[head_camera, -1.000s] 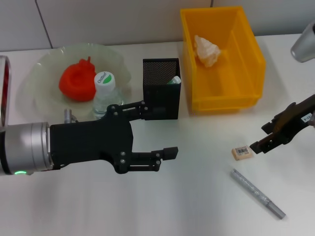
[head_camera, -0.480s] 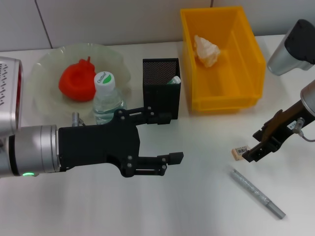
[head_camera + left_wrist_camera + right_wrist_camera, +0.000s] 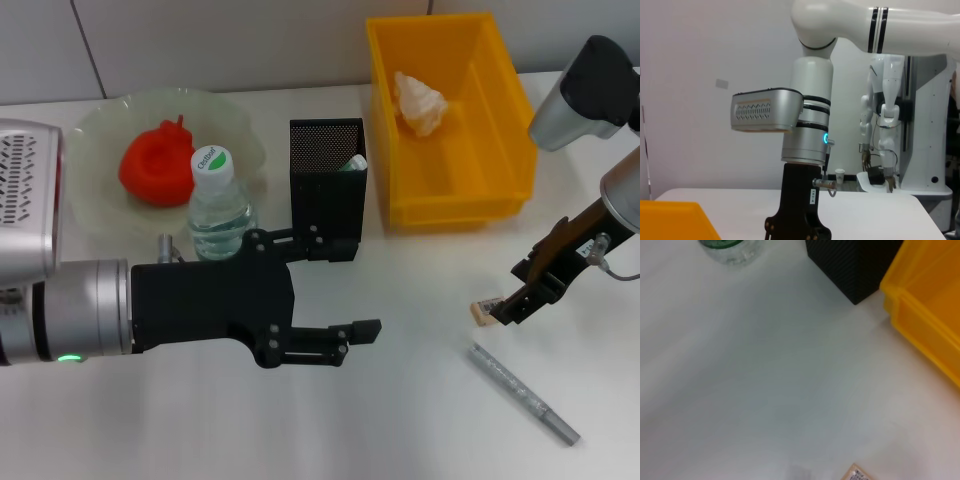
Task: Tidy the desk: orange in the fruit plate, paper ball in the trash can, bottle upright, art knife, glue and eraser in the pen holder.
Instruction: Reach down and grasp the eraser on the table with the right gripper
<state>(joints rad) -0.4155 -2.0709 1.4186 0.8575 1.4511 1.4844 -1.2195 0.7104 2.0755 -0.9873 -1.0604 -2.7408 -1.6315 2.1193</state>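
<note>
Probably robotics lab, humanoid robot (image 3: 882,130), bare walls

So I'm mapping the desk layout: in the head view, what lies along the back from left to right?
Fruit plate with the orange → bottle → pen holder → yellow bin holding the paper ball.

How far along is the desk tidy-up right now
Partly done, by the look of it: red-orange fruit on the pale green plate, crumpled paper ball in the yellow bin, clear bottle upright, something green-white in the black mesh holder. In hand: right gripper at the small eraser. Left: grey art knife on the table. Left gripper hovers open.
</note>
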